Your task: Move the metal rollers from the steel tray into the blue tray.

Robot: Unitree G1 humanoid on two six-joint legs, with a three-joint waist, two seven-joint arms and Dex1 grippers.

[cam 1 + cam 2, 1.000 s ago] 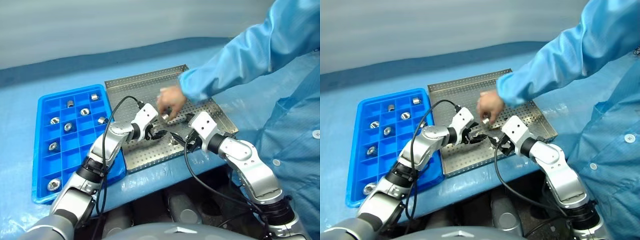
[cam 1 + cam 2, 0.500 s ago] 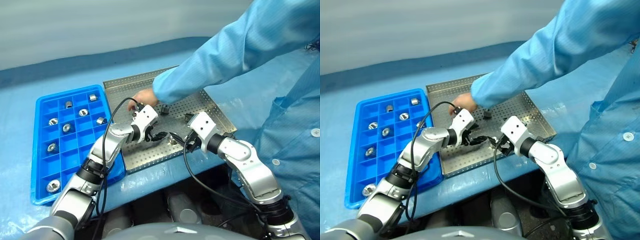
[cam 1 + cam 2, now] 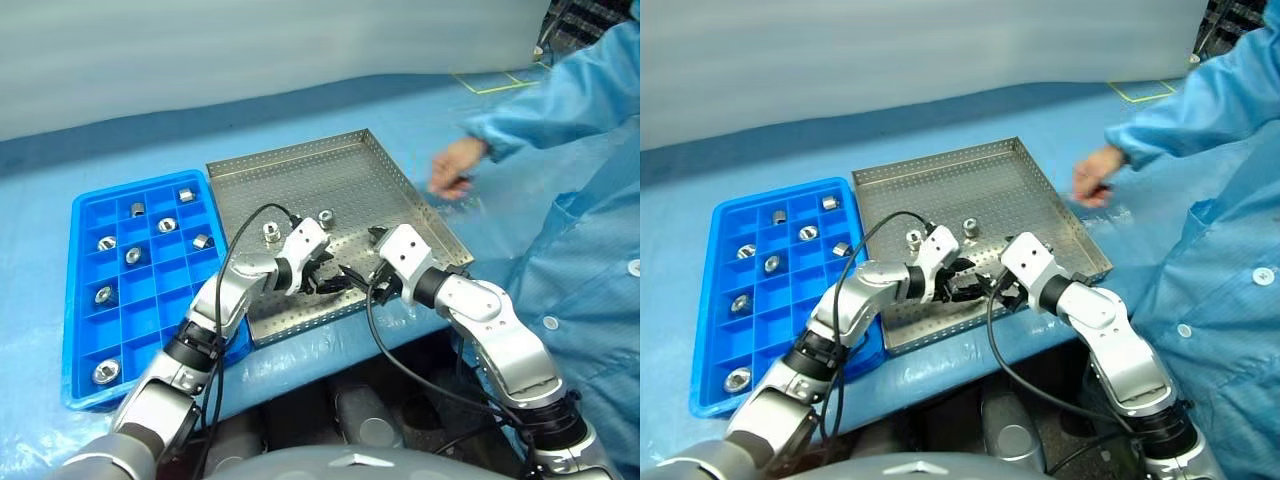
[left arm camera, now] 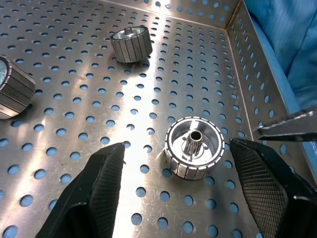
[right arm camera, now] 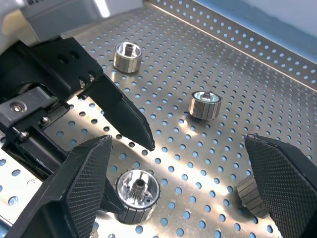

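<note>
The steel tray [image 3: 330,175] lies in the middle, and the blue tray [image 3: 150,300] on its left holds several metal rollers, one being [image 3: 167,225]. More rollers stand on the steel tray: two further back [image 3: 271,232] [image 3: 326,218] and one near the front [image 4: 194,147]. My left gripper [image 4: 177,145] is open, low over the tray, its fingers on either side of that front roller without touching it. My right gripper [image 5: 178,140] is open and faces the left one, with the same roller [image 5: 138,191] just in front of it. A further roller [image 5: 250,194] sits partly behind a right finger.
A person in a light blue coat stands at the right. Their hand [image 3: 455,165] hovers over the blue table cover beyond the steel tray's right rim. Black cables loop off both wrists above the tray's front edge.
The person's hand has pulled out of the steel tray to the right, leaving two rollers standing at the back. My left gripper has shifted right toward the front roller. The right gripper has kept still.
</note>
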